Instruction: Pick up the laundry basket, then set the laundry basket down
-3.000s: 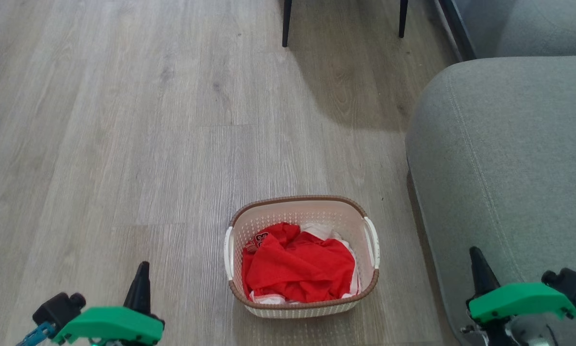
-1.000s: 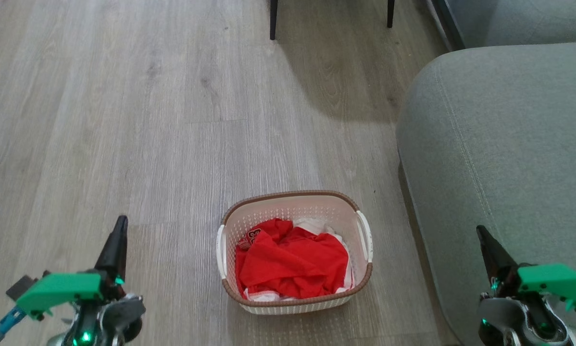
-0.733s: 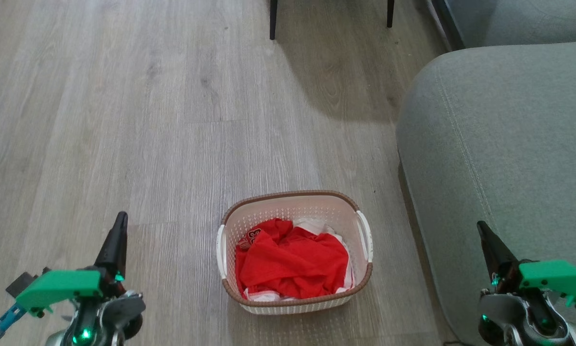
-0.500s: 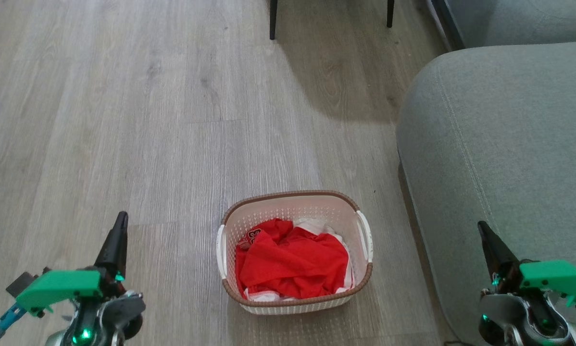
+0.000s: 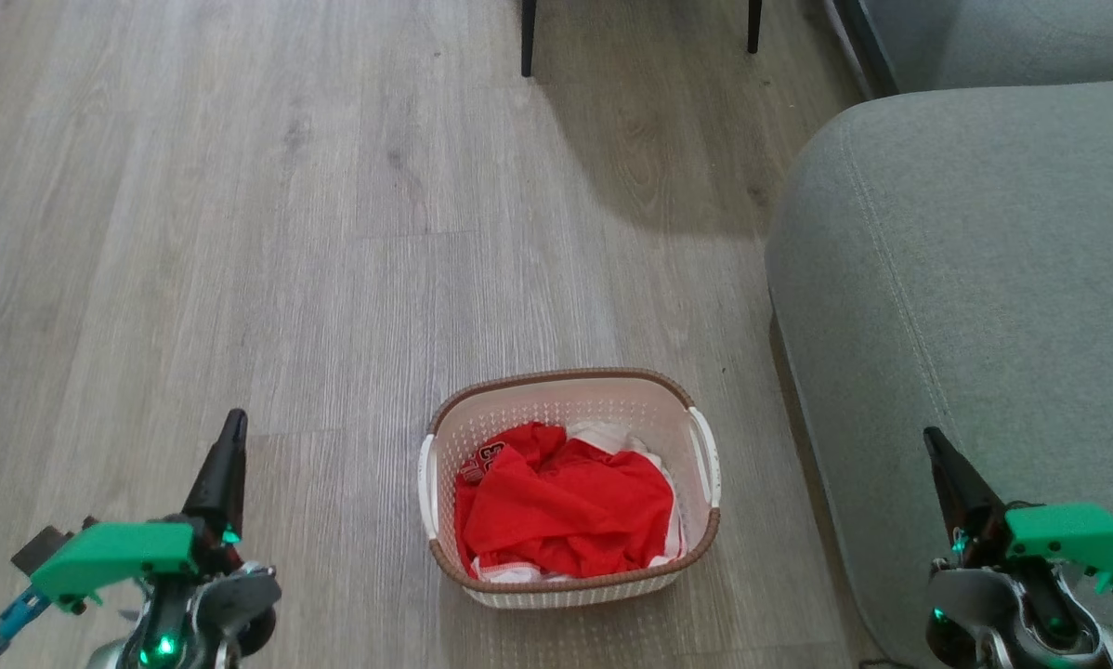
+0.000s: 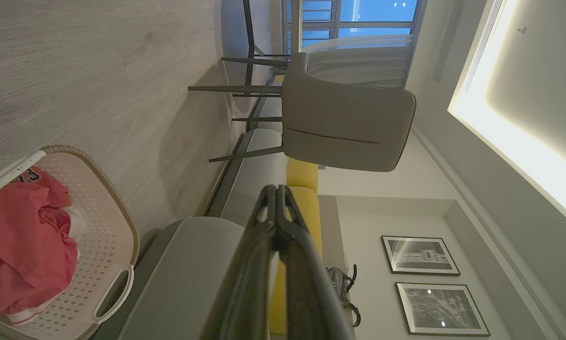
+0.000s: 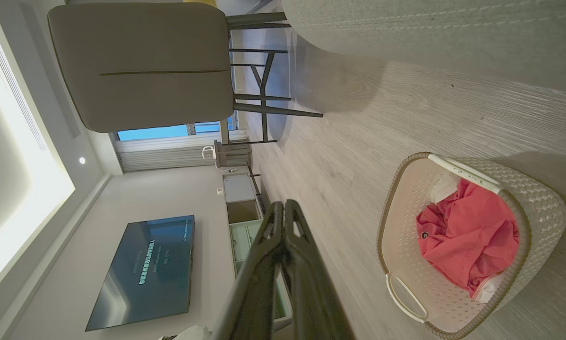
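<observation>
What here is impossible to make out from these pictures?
Basket floor: head view, buried under red clothes.
White cloth: head view, mostly under the red clothes; kind unclear.
Chair: head view, top edge cuts off all but two legs.
TV text: right wrist view, too small to read.
Framed prints: left wrist view, too small to tell.

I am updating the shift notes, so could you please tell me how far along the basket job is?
The job looks done: the cream perforated plastic, brown-rimmed laundry basket stands on the wooden floor, red clothes inside. In hand: the left gripper and right gripper flank it, both shut, clear of its white handles. Left: nothing.
</observation>
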